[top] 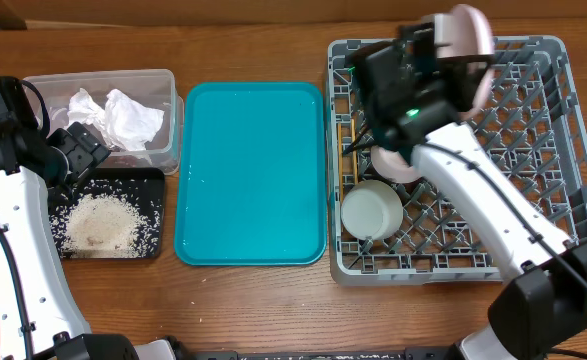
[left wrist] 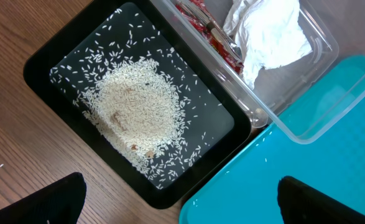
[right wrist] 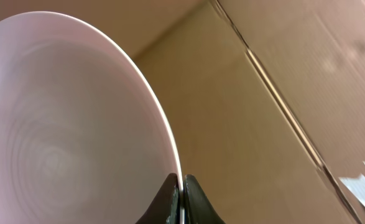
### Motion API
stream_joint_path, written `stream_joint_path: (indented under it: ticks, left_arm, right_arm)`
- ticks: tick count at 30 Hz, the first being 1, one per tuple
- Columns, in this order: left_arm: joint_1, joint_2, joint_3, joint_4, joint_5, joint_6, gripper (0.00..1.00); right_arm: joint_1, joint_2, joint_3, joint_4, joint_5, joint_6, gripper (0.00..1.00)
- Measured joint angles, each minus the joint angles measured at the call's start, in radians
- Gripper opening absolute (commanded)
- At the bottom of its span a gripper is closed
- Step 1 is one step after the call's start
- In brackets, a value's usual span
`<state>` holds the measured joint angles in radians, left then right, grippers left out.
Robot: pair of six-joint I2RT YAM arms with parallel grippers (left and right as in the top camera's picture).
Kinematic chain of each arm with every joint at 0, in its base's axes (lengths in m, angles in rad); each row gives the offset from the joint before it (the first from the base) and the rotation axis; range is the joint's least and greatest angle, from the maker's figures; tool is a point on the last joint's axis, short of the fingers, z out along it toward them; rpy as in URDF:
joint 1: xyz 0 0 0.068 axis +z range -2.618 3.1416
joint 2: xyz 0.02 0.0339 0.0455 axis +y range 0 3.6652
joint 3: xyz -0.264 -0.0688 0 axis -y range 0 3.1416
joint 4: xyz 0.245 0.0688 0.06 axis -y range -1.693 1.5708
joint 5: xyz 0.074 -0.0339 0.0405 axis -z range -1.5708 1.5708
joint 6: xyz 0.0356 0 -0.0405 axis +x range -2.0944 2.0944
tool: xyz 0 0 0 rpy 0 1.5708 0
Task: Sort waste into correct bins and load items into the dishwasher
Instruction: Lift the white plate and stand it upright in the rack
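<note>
**Pink plate pinched by its rim over the rack, left arm hanging open above the bins**

Your right fingers point(right wrist: 198, 202) are clamping the thin rim of the pink plate point(right wrist: 64, 124), one finger on each face, with no gap showing at the edge. From overhead, you are holding that plate point(top: 473, 35) on edge over the far side of the dish rack point(top: 573, 150), which is sitting at the right end of the worktop point(top: 273, 310). Whether the plate's lower edge is touching the pegs cannot be told from here.

Inside the rack, a white bowl point(top: 373, 208) is sitting in the near-left part. A pale dish point(top: 393, 168) is lying just beyond it, mostly hidden under your right arm.

Your left fingers point(left wrist: 51, 202) are standing wide apart and gripping nothing. They are hanging above the spot where the black tray point(left wrist: 58, 46) meets the clear tub. The black tray is carrying a heap of rice point(left wrist: 138, 106), with loose grains scattered around it. The clear tub point(left wrist: 306, 118) is lying right beside the black tray on its far side. It is holding the white napkins point(left wrist: 269, 31) and the red wrapper point(left wrist: 207, 31), which is pressed against the tub wall nearest the rice. The teal tray is lying between the two bins and the rack, close beside the bins.
</note>
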<state>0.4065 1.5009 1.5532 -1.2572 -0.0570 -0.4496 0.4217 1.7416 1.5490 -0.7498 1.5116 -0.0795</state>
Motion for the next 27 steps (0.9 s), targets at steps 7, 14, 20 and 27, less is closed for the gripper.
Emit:
stream_joint_path:
  ticks: [7, 14, 20, 27]
  left_arm:
    - [0.0, 0.0, 0.0, 0.0, 0.0, 0.0, 1.0]
    - [0.0, 0.0, 0.0, 0.0, 0.0, 0.0, 1.0]
    - [0.0, 0.0, 0.0, 0.0, 0.0, 0.0, 1.0]
    - [0.0, 0.0, 0.0, 0.0, 0.0, 0.0, 1.0]
  right_arm:
    - [-0.121, 0.0, 0.0, -0.071, -0.087, -0.01, 0.04]
    - [-0.125, 0.0, 0.0, -0.111, -0.171, -0.006, 0.04]
    - [-0.125, 0.0, 0.0, -0.193, -0.232, 0.033, 0.04]
    - [-0.126, 0.0, 0.0, -0.218, -0.274, 0.058, 0.04]
